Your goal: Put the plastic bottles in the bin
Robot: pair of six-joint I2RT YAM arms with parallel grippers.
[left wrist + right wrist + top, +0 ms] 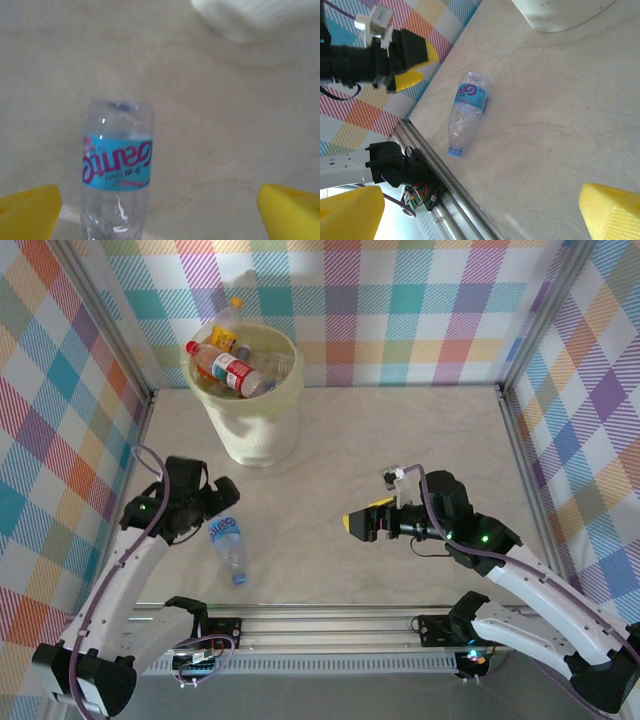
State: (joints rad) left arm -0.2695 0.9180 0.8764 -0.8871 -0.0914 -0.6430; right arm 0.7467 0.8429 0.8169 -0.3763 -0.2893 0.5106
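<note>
Lying on its side near the front-left edge of the pale marbled table [400, 440], a clear blue-labelled plastic bottle [229, 548] sits just ahead of the left gripper [218, 508], whose yellow fingers [30, 212] are spread wide, not touching it. The right gripper [358, 523] gapes empty. The round pale-yellow bin [255, 430] stands at the far-left corner.

Pale marbled table [400, 460]: bin [262, 435] upright, bottle [230, 548] lying.

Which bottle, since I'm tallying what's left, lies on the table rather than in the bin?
The blue-labelled bottle lying on its side beside the left gripper; the other bottles, red- and orange-labelled, sit piled in the bin.
</note>
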